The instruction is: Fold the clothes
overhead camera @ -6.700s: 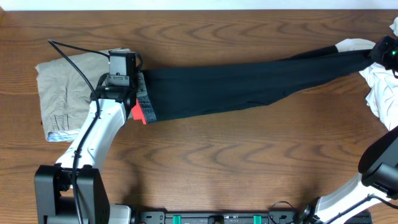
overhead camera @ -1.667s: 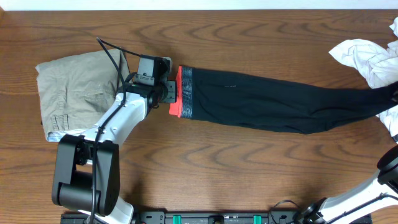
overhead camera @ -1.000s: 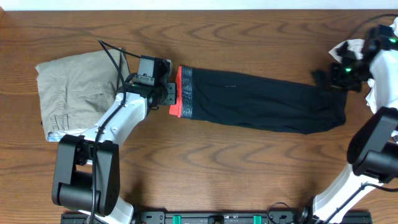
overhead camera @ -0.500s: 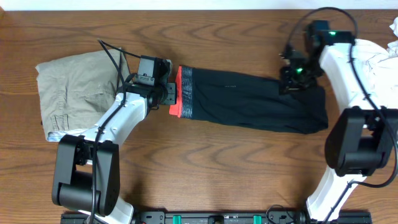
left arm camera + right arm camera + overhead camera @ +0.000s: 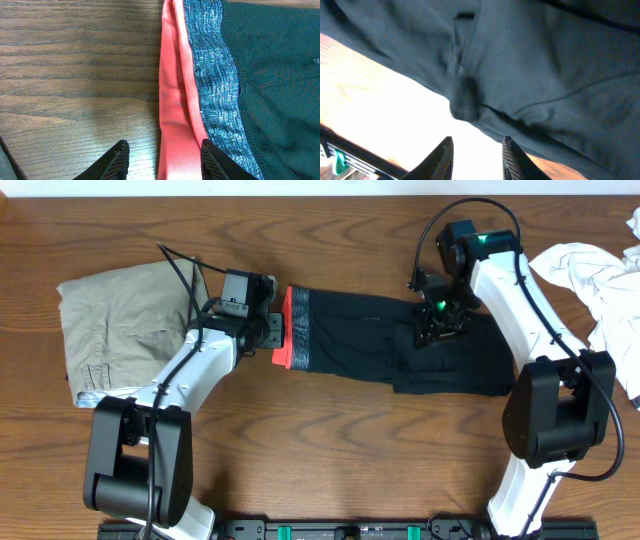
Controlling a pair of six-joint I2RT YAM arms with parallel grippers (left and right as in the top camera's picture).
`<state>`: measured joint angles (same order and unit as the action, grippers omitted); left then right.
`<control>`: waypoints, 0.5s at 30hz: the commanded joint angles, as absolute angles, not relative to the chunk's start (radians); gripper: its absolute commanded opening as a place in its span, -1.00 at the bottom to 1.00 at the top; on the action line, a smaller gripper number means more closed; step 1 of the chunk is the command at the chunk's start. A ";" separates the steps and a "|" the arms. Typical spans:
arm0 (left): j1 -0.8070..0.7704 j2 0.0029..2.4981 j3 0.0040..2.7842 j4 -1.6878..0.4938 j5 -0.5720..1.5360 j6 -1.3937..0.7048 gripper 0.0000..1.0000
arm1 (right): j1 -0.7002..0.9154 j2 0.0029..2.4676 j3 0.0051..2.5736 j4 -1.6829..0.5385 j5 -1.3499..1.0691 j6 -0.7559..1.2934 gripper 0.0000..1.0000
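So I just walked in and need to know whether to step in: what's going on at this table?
Two robot arms are folding clothes. The black leggings lie across the table, their leg end doubled back over the middle. The right gripper hovers over that doubled part, jaws apart, seemingly gripping nothing. The left gripper sits at the coral waistband edge, jaws open astride it. Folded khaki trousers lie at the left end and a crumpled white garment at the right.
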<state>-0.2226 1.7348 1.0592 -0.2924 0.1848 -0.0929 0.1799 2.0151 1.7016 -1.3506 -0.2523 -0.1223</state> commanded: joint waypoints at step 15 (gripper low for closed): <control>-0.219 1.719 1.066 -0.332 0.191 -0.090 0.29 | 0.145 2.003 1.699 -1.351 -0.180 -0.129 -0.51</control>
<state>-0.2226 1.7348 1.0592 -0.3298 0.1848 -0.0967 0.1406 2.0151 1.7016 -1.3483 -0.1879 -0.1223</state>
